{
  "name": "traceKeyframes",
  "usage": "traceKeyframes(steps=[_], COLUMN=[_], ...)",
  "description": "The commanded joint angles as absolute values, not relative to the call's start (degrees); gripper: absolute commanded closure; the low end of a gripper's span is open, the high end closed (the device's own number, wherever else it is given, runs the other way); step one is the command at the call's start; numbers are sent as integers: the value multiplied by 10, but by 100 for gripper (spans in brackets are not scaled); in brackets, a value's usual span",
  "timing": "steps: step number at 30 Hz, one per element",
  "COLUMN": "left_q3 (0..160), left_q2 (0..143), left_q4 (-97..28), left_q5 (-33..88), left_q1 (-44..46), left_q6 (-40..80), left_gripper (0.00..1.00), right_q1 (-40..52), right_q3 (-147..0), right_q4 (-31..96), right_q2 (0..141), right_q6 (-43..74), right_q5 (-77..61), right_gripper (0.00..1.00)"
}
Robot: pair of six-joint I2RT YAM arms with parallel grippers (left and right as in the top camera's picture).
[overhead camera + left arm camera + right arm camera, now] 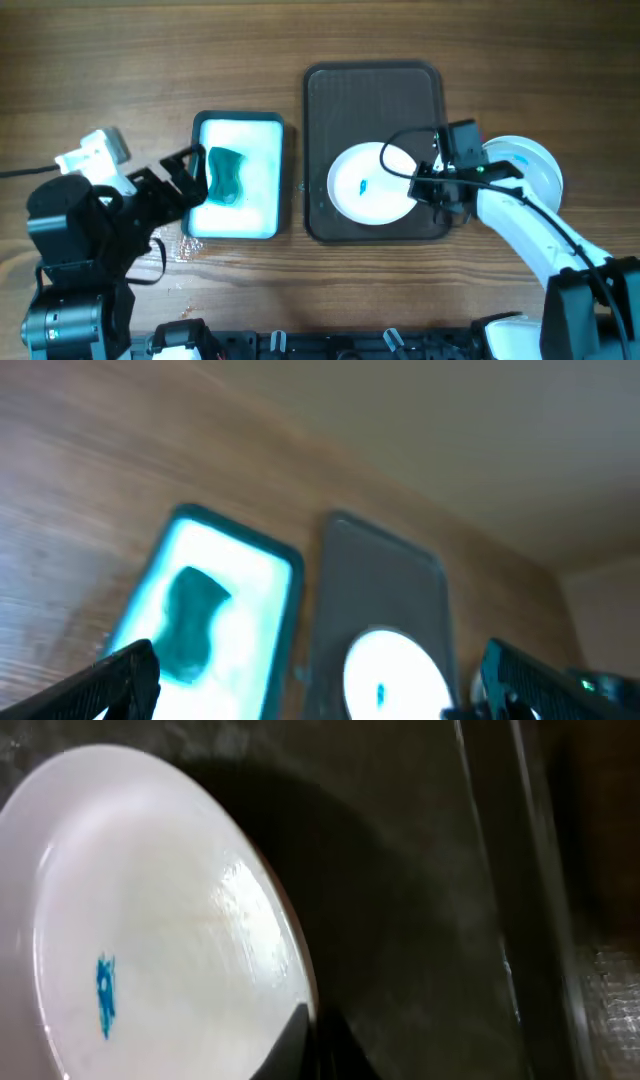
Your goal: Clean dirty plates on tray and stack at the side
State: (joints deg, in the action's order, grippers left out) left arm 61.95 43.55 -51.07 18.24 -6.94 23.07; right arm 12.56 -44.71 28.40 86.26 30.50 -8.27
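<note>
One white plate with a blue smear at its centre lies on the dark brown tray. My right gripper is shut on this plate's right rim. In the right wrist view the plate is tilted, casts a shadow on the tray, and the fingers pinch its edge. Another white plate lies on the table right of the tray, partly under my right arm. My left gripper is open high above the table; it also shows in the left wrist view.
A white basin with teal rim stands left of the tray and holds a teal sponge. It also shows in the left wrist view, with the sponge, tray and plate.
</note>
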Motion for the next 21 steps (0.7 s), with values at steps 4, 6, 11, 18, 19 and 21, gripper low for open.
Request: traceKeyframes(steps=[4, 6, 11, 18, 19, 21], left_q3=[617, 617, 616, 616, 616, 616], left_q2=[603, 665, 829, 1000, 1007, 1011], left_q4=[-684, -675, -628, -463, -448, -426], left_q5=[130, 180, 86, -29, -29, -31], left_q1=[-72, -72, -37, 39, 40, 41], left_q6=[231, 230, 219, 219, 219, 218], left_gripper=[0, 0, 18, 66, 69, 88], right_q1=[124, 124, 124, 124, 124, 124], right_q3=[-439, -439, -439, -439, -439, -439], right_q4=[279, 281, 289, 302, 302, 302], right_q2=[860, 860, 860, 860, 860, 860], right_q6=[199, 199, 199, 199, 199, 199], right_q5=[-106, -106, -106, -106, -106, -106], right_gripper=[60, 59, 59, 60, 59, 59])
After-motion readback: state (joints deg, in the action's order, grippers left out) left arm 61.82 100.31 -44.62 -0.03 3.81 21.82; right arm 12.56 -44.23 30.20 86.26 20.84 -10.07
